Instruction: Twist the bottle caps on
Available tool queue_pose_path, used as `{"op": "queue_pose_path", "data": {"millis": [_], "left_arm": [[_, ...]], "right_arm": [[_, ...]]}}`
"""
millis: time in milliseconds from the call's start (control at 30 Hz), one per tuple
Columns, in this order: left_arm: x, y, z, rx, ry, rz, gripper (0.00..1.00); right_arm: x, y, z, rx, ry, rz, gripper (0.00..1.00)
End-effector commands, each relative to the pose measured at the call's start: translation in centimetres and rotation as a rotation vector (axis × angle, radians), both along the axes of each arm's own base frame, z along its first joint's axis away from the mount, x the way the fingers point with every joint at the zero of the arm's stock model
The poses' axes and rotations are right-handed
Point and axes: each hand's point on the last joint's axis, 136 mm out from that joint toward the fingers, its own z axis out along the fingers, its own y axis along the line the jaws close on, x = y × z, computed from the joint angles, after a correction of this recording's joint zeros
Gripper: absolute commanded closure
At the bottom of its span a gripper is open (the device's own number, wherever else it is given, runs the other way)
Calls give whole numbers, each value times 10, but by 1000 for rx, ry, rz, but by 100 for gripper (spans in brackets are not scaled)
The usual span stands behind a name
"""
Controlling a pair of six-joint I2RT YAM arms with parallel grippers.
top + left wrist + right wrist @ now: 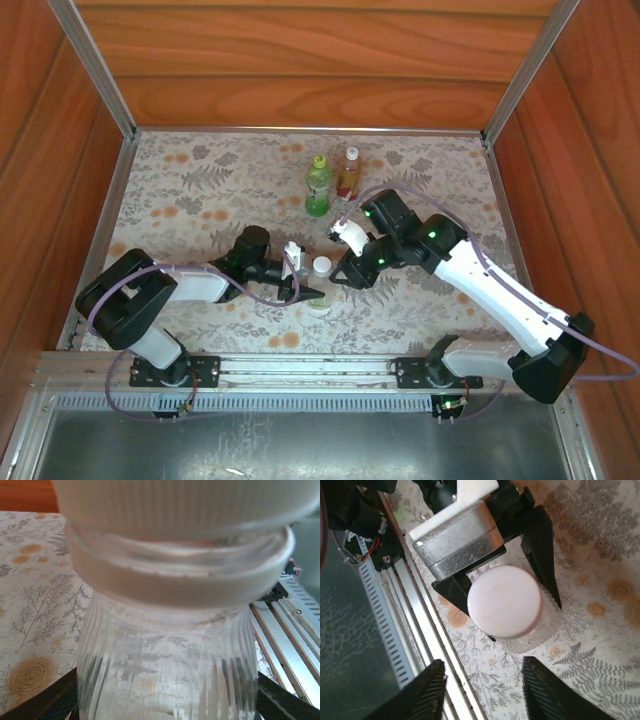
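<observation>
A clear ribbed bottle (165, 650) stands upright near the table's front edge, and my left gripper (165, 707) is part open around its body, one dark finger (47, 702) at each side. On the bottle's neck sits a white cap (505, 601), also visible from above as the white cap (321, 265). My right gripper (485, 692) hangs just above and beside the cap, open, with nothing between its fingers (425, 695). In the top view the left gripper (314, 292) and right gripper (342, 274) meet at this bottle (319, 303).
A green bottle (318, 187) and an amber bottle (348, 174) stand side by side at the back middle, each with a cap on top. Wooden walls enclose the flowered table (200, 190). A metal rail (427, 625) runs along the near edge.
</observation>
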Motion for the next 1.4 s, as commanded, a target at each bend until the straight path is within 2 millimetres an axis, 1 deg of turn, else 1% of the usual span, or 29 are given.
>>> {"op": "queue_pose_path", "data": {"millis": [0, 67, 167, 233, 367, 500, 833, 1167, 1367], "left_arm": [[-6, 10, -17, 60, 50, 5, 35], [-7, 11, -17, 60, 49, 3, 35], [-8, 10, -18, 59, 53, -6, 35], [-9, 10, -18, 57, 54, -10, 35], [-11, 11, -19, 57, 63, -21, 35], [-12, 11, -19, 58, 64, -23, 35], [-13, 13, -20, 60, 63, -19, 35], [-12, 13, -20, 63, 69, -14, 35], [-12, 13, -20, 65, 74, -12, 35]], "right_arm": [[1, -2, 7, -3, -158, 145, 50], [3, 1, 11, -20, -206, 220, 46], [9, 10, 21, -31, -224, 292, 43], [8, 15, 20, -40, -210, 351, 40], [-2, 20, 12, -51, -145, 484, 36], [2, 26, 8, -70, -126, 523, 36], [2, 33, 0, -97, -93, 544, 43], [8, 37, -9, -122, -102, 541, 46], [9, 38, -10, -125, -103, 539, 54]]}}
